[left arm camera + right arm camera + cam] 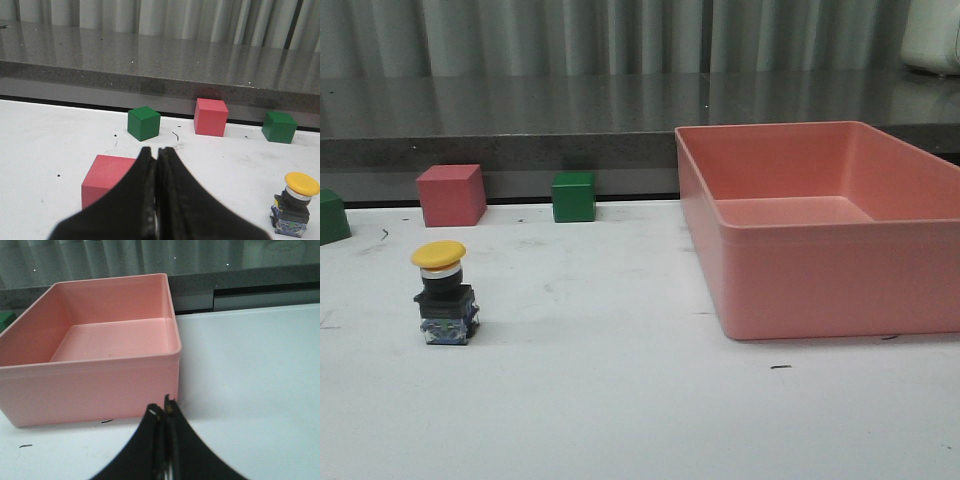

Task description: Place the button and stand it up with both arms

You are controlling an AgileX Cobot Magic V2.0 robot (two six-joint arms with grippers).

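Note:
The button (444, 292) stands upright on the white table at the left, yellow cap up on its black collar and blocky base. It also shows in the left wrist view (295, 205), well off to the side of my left gripper (156, 151), which is shut and empty, apart from the button. My right gripper (161, 409) is shut and empty, close to the near corner of the pink bin (90, 375). Neither gripper appears in the front view.
The large empty pink bin (820, 285) takes up the right of the table. A pink cube (451, 194) and green cubes (573, 196) (332, 216) line the back edge by a dark ledge. Another pink cube (105, 176) sits just beyond the left fingers.

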